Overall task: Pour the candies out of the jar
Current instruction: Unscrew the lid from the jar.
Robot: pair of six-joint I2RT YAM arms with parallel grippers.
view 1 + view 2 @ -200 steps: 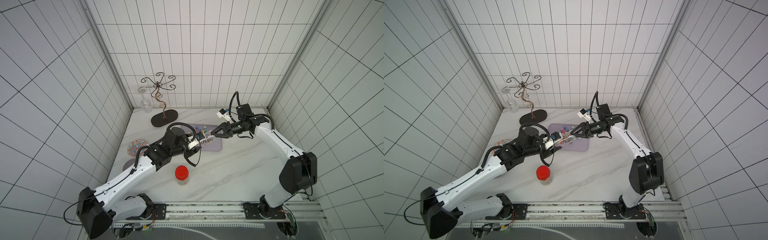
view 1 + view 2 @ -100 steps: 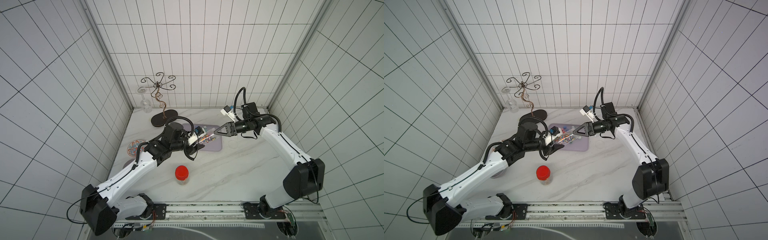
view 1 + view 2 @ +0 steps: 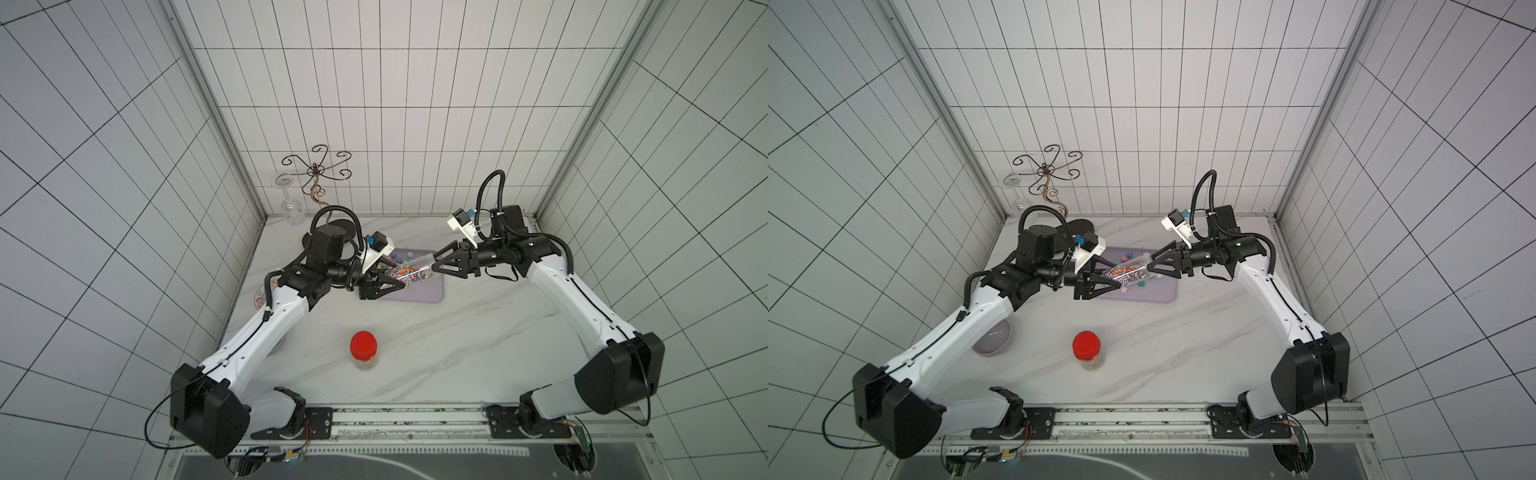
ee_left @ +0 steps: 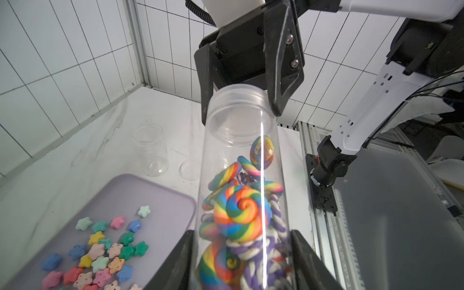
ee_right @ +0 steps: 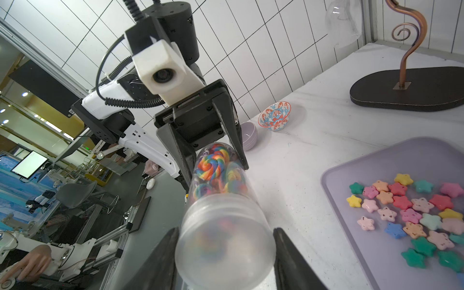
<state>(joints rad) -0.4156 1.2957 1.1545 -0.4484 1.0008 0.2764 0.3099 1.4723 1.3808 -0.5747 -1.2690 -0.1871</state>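
- Clear plastic jar stays on its side in the air by the lilac tray, with the candies all inside. The arms have raised it a little.
- Your left gripper still pinches its base, and the right gripper its neck, which looks capped.
- Pouring hasn't begun, so uncap first.

**Bright, Even Light; Glare and Close-Up Blur**

Soft overhead light is flooding the scene, casting only faint shadows on the table. A white glare streak is running down the jar. Its near end is blurring in the right wrist view. Wide lenses are stretching the wall tiles at the edges.
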